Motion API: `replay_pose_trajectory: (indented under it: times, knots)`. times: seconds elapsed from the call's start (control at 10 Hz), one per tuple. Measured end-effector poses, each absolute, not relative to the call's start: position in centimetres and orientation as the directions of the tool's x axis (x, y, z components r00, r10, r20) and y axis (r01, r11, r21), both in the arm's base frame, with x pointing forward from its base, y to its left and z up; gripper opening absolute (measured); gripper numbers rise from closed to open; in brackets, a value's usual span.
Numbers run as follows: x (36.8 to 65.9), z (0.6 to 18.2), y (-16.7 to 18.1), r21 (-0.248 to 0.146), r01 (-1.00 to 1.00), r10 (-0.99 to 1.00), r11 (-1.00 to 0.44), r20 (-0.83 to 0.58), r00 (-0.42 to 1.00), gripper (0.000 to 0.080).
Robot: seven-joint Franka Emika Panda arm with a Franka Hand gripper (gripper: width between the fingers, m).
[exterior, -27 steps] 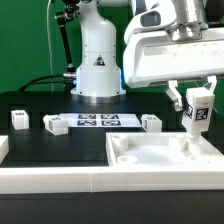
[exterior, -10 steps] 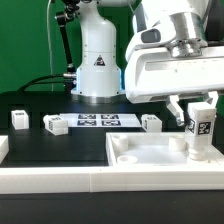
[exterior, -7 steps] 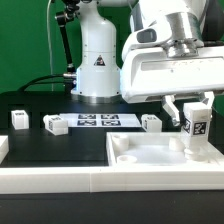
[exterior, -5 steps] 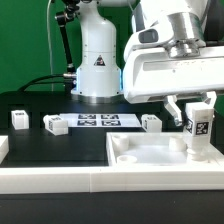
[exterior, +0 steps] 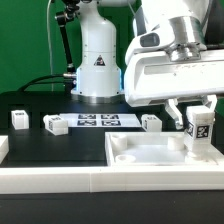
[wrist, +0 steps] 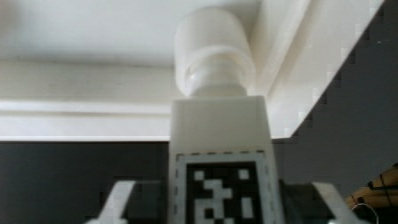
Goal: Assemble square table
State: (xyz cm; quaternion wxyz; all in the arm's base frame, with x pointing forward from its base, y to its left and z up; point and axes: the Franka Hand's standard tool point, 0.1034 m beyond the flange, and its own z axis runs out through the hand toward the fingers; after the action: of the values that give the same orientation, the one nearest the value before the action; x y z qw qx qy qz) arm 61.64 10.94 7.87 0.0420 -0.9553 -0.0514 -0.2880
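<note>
Your gripper (exterior: 200, 122) clamped on one leg (exterior: 201, 138), leg upright, its lower end down at the slab (exterior: 150, 160) corner on the exterior view's right, you cannot tell if it is seated, three loose legs (exterior: 55, 124) on the black table (exterior: 30, 105), flanking the marker board (exterior: 98, 121)

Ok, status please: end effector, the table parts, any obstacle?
End effector shut on one leg, upright. Leg's lower end at table slab corner, exterior view's right; seating unclear. Three other legs lie loose. No obstacle seen there.
</note>
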Motion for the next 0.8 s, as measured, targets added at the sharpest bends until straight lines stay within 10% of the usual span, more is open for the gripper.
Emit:
replay_pose_trajectory:
  times: [0.8]
  knots:
    - [60.97, 6.77, 11.72, -0.044, 0.130, 0.082, -0.991, 0.570, 0.817, 0.0288]
